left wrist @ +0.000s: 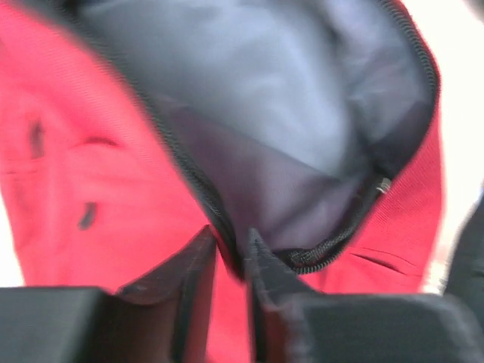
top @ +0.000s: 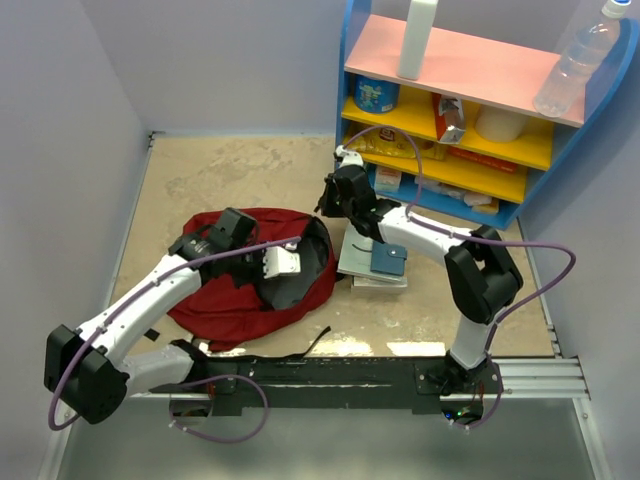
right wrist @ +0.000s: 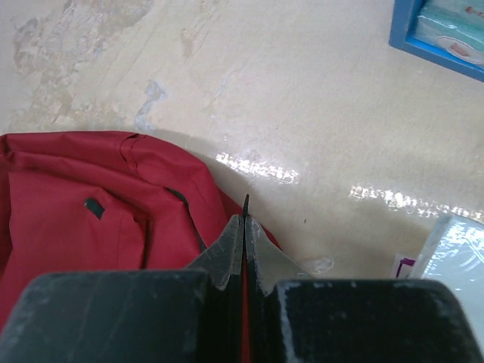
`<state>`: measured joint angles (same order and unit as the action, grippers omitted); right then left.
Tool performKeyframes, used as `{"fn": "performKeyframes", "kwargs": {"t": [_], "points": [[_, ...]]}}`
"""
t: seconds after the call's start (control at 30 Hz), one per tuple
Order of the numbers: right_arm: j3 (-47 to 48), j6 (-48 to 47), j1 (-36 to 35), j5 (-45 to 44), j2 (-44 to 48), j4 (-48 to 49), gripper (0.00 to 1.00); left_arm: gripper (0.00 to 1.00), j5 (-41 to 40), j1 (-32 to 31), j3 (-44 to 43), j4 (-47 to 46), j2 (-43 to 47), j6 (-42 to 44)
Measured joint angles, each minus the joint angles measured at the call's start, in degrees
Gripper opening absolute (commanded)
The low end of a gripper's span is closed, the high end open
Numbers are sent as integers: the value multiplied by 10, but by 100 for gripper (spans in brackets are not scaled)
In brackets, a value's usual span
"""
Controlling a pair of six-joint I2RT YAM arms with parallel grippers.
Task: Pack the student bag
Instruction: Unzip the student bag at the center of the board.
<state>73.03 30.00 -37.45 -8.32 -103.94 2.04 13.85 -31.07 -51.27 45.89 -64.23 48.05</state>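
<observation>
Dark red fabric student bag point(top: 235, 300) open, left gripper point(left wrist: 231, 253) clenched on its zipper rim at nine o'clock, right gripper point(right wrist: 243, 234) shut on nothing near its edge at one o'clock

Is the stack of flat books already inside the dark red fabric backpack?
No, the stack of books lies on the beige table just right of the dark red fabric backpack, outside its open mouth.

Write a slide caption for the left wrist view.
Left pincer pinches the zippered rim of the dark red soft fabric backpack, its grey-lined mouth gaping open.
</observation>
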Motion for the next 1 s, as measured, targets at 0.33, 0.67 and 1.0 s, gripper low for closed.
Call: {"fn": "performKeyframes", "kwargs": {"t": [0.33,0.67,1.0], "points": [[-26,0,12,-9,7,21,0,94,100,2,-54,92,-19,-50],[-42,-3,8,-12,36,23,0,100,-48,196,35,72,39,-11],[-52,-9,-1,-14,56,22,0,100,-91,501,-5,-59,-178,-27]]}}
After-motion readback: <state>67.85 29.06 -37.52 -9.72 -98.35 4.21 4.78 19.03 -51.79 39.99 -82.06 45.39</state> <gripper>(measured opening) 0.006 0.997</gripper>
